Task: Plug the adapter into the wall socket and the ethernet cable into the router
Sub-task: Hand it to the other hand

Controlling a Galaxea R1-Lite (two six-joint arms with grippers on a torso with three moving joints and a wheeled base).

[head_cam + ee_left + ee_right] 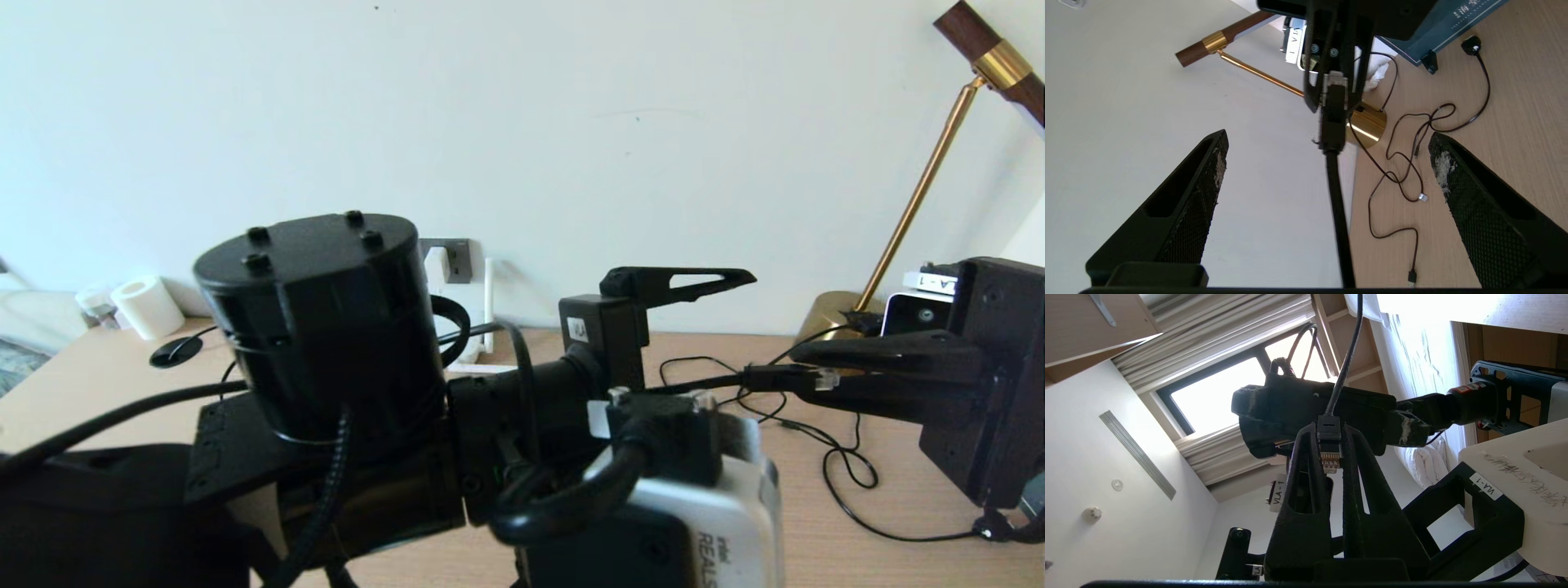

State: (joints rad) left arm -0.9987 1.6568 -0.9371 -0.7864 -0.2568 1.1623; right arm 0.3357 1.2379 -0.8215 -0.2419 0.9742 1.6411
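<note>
My right gripper (804,376) is shut on the ethernet cable's black plug (775,377), holding it above the table with its clear tip (1329,463) pointing back between the fingers. From the plug, the thick black cable (1337,204) runs straight through my left gripper (1329,136), which is open wide and touches nothing. One left finger (678,282) shows above the wrist camera. On the back wall, the white adapter (435,263) sits against the dark grey wall socket (455,260). A white router antenna (488,302) stands beside it. My left arm hides the router body.
A brass desk lamp (914,196) stands at the back right, its base (1367,124) right behind the held plug. Thin black cables (849,465) loop over the wooden table (816,539). A paper roll (147,306) and a black disc (175,351) lie far left.
</note>
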